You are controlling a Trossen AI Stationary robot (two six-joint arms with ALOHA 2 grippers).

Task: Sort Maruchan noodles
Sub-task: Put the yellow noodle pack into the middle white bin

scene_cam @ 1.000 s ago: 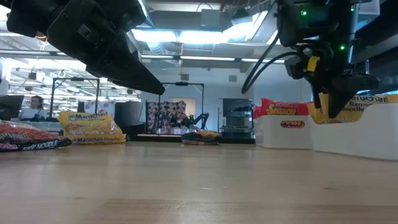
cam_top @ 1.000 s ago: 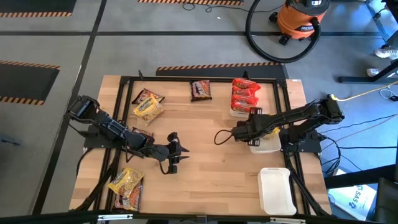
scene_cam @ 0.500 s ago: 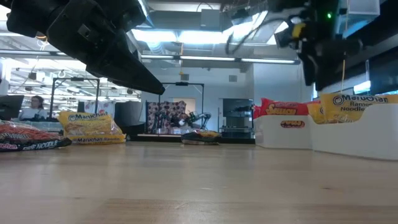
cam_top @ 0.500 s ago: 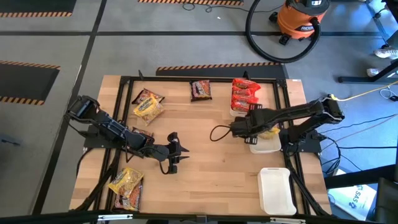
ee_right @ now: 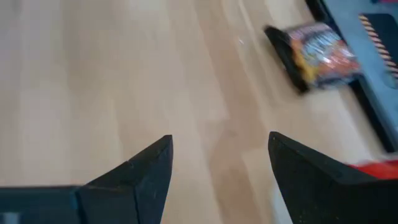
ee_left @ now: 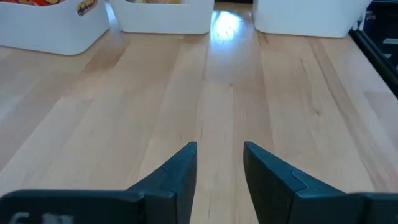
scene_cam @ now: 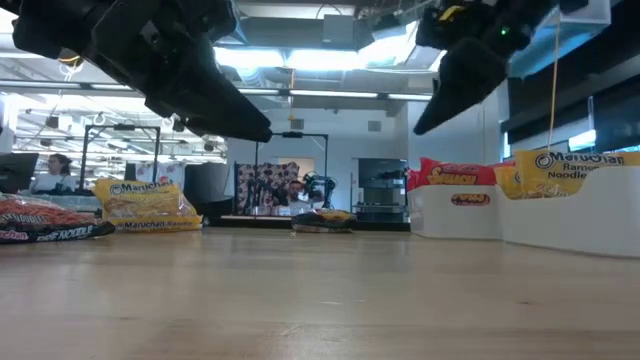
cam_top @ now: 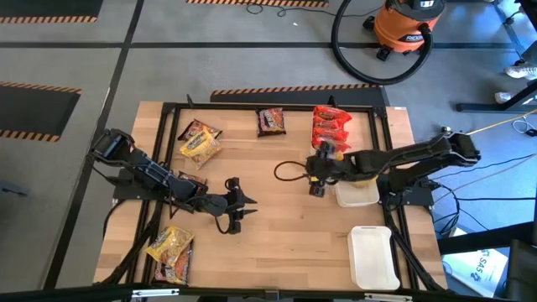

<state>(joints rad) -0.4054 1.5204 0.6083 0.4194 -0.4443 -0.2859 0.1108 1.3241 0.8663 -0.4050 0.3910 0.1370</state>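
The desk under me is pale wood boards with a black frame around its edge. Both my dark arms reach in over it, the left one from the left side toward the middle, the right one from the right side.

Three white trays sit along the desk's right side. The far tray holds a stack of red packets. The middle tray, just beside my right arm, holds a yellow packet that stands up above its wall in the low view. The near tray has nothing I can see in it.

The other Maruchan noodles lie loose on the wood. A yellow packet and a dark one touching it are at the far left. A dark brown packet lies alone at the far edge, near the red stack. Another yellow packet rests at the near left corner, over a darker one.

My right gripper hangs above bare wood just left of the trays, its fingers spread wide and holding nothing. My left gripper hovers over the middle of the desk, fingers parted by a narrow gap, empty too.
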